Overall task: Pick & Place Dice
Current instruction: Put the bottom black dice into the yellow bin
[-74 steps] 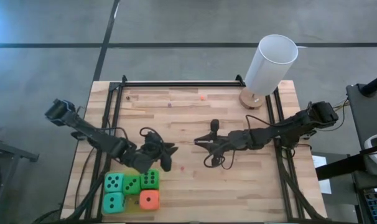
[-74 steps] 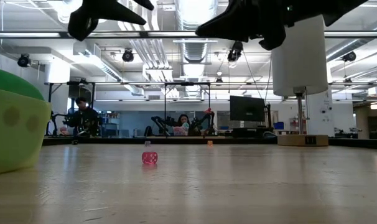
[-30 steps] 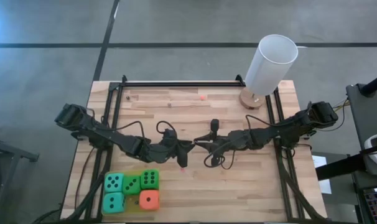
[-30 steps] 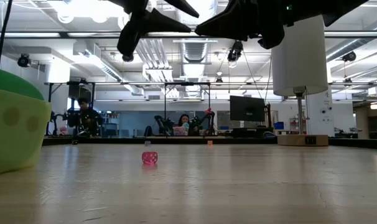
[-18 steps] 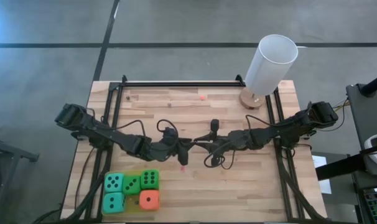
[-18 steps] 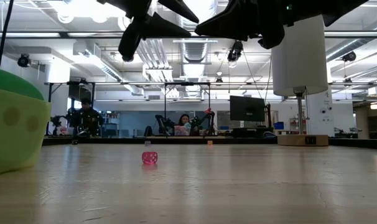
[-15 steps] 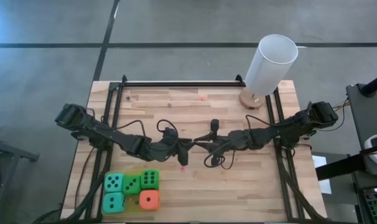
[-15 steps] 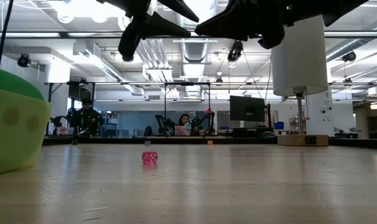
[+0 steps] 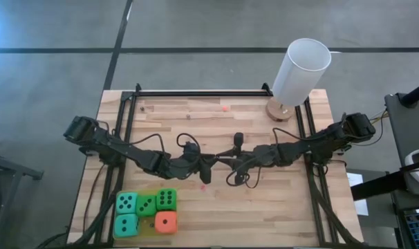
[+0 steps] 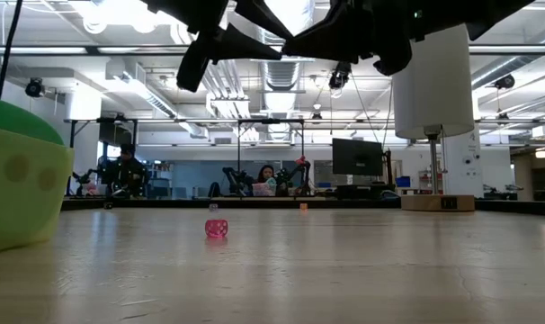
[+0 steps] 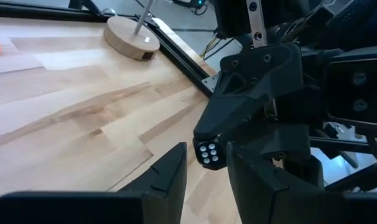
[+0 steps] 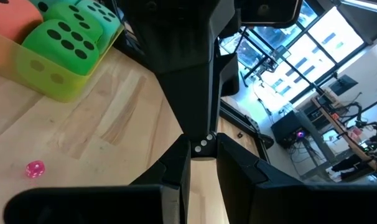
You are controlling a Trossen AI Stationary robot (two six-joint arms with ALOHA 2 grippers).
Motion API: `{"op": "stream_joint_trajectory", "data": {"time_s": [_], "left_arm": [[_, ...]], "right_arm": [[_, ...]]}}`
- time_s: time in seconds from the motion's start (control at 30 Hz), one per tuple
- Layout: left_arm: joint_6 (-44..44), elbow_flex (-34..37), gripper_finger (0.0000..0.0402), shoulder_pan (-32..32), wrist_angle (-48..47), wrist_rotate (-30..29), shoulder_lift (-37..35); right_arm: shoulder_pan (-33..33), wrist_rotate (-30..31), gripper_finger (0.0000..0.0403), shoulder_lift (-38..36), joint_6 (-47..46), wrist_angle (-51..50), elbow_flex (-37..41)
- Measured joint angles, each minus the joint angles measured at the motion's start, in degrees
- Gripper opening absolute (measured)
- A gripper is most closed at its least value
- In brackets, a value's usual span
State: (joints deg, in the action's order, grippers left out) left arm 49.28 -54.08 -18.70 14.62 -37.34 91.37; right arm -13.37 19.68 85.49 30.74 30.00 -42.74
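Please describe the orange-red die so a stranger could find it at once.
On the wooden table, find the corner diagonally opposite the tall white cylinder, where five dice sit packed together. The orange-red die lies in the row nearest the table's edge, beside a teal die; it alone is neither teal nor green.

No words, brands or numerals can be read; only pips show on the dice, perhaps unclear.
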Motion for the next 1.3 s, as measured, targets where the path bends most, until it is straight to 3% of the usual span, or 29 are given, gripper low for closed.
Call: {"op": "stream_joint_trajectory", "data": {"time_s": [0.97, 1.3], "left_arm": [[0.2, 0.0, 0.0117, 0.4, 1.0, -0.5, 0.3], [-0.7, 0.0, 0.0049, 0.4, 0.8, -0.7, 0.3]], "right_arm": [[0.0, -0.2, 0.0054, 0.0, 0.4, -0.1, -0.1], [0.0, -0.1, 0.0054, 0.0, 0.5, -0.3, -0.1]]}}
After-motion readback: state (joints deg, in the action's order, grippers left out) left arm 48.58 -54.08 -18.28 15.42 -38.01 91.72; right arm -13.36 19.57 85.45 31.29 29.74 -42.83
